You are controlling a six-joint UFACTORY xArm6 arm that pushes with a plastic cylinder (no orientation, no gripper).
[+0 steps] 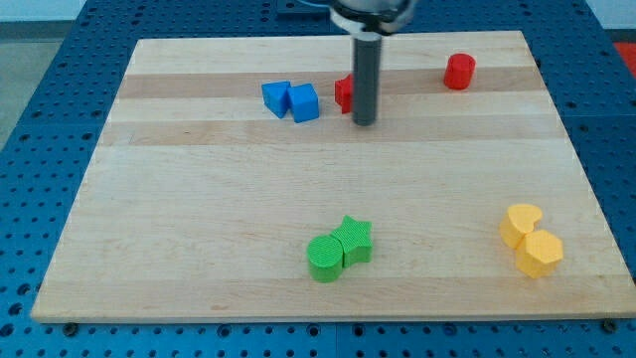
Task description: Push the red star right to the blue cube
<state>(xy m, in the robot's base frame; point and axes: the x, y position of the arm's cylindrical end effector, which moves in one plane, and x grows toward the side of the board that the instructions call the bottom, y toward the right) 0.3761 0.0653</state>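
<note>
Pale wooden board with lengthwise grain bands, filling most of the view. Beneath and around it, a blue perforated surface dotted with regular holes, showing along every edge. Even, soft light; only faint shadows. No walls or windows visible.
</note>
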